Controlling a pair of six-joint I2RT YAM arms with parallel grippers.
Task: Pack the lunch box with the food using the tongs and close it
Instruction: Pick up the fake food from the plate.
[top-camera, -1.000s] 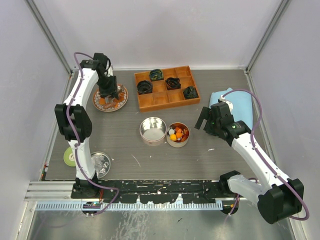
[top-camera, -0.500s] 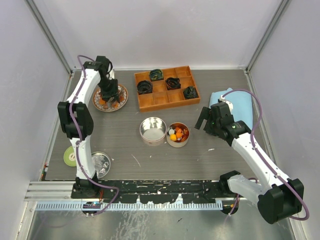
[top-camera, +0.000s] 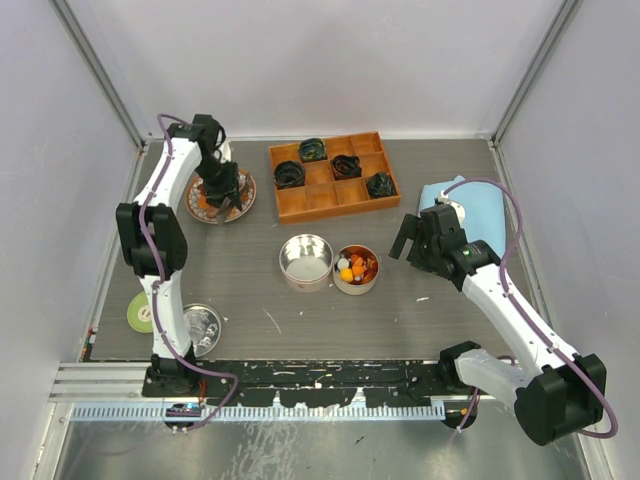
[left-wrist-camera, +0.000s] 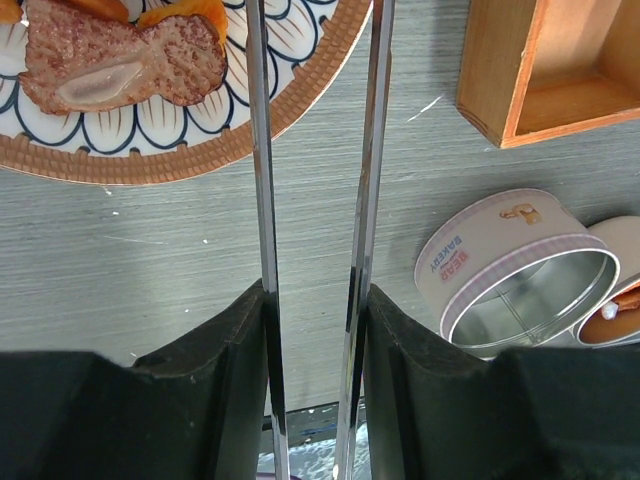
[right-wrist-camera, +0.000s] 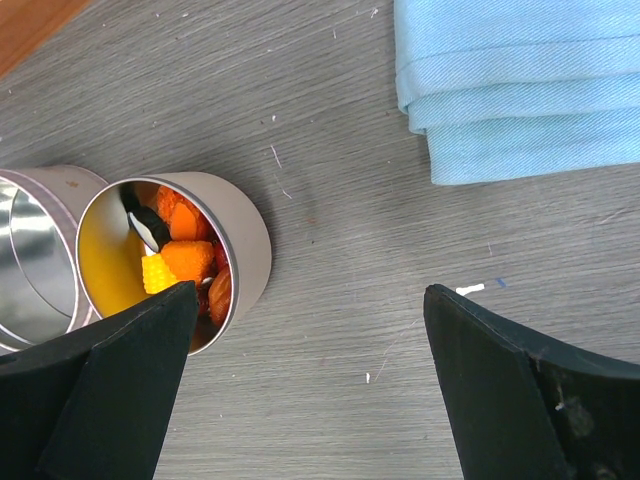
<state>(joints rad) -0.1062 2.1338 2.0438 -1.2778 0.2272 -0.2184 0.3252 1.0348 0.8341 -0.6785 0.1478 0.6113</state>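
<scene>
Your left hand is clenched on the tongs, whose arms reach over the plate toward the orange food. Pinch off-centre and a slice may skid onto the desk. Your right hand hangs released beside the filled tin.

Silver tongs; white plate with blue petal pattern and brown rim; light-blue cloth; orange and yellow food.
</scene>
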